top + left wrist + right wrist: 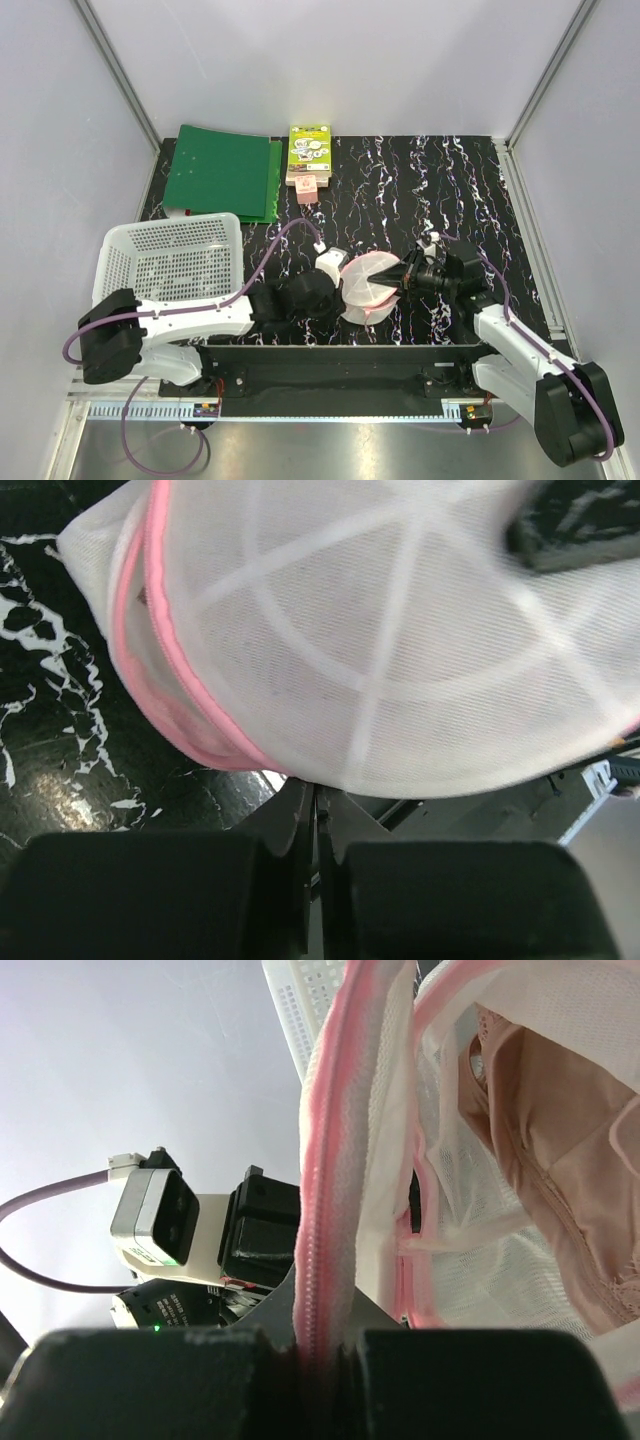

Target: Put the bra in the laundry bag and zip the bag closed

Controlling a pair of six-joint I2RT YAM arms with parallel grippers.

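The right end effector holds the laundry bag [368, 290] tilted up over the near middle of the counter [430, 180], with the bra [560, 1190] inside it.

On an arm stretched low along the near edge and reaching right, the left end effector [312, 805] has its jaws pressed together at the bag's pink-edged lower rim. Bent in from the near right and pointing left, the right end effector [325, 1345] is clamped on the pink zip edging of one half. On that side the two mesh halves stand partly apart, and the peach bra lies crumpled between them against the mesh. At the left sits a white lattice basket [170, 255], with a green folder [220, 170] and a small box [308, 155] at the far side.
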